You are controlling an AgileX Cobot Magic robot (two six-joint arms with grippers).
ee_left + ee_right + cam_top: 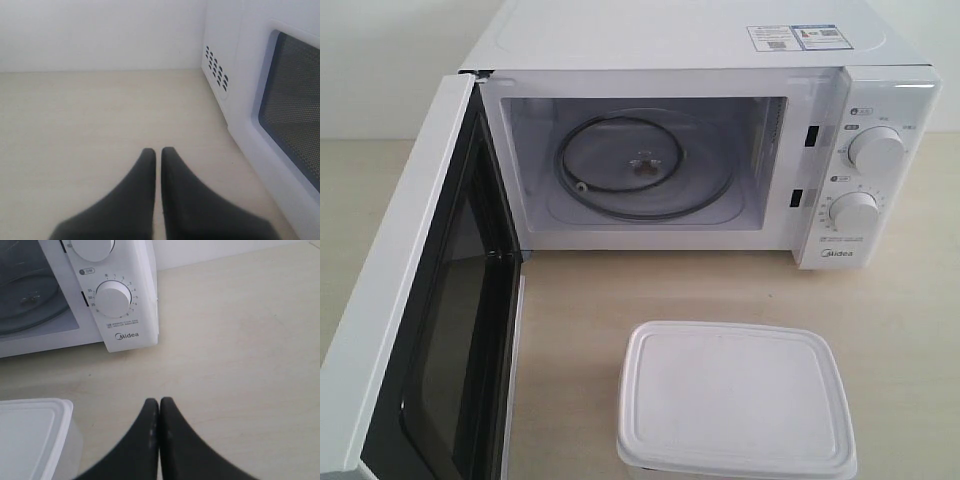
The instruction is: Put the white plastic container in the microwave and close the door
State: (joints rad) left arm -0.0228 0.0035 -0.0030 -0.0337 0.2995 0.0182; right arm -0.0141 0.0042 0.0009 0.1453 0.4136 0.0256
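1. The right gripper (159, 400) hovers over bare tabletop (240, 340) in front of the microwave's (130, 300) dial end. Its jaws are clenched together on nothing. It is the nearer arm to the container (30, 435), so it looks best placed to make the pick.
2. The left gripper (158, 150) hangs low off the microwave's left side, outside the swung-out door (247, 130). Its jaws are also pressed together and empty. From there it could probably push the door shut later without crossing the other arm.
3. The container sits flat on the tabletop with its lid on, in front of the microwave's opening and a little toward the dial end. It is apart from the microwave, and neither gripper touches it.
4. The door stands wide open on its hinge at the microwave's left edge, so the path from container to cavity is unobstructed.
5. Inside the microwave the glass turntable (640, 170) lies bare, a level place to set the box down.
6. The task appears not yet begun. The jaws must first open, and the box looks wide for them, so a grip across its shorter side seems the safer choice.
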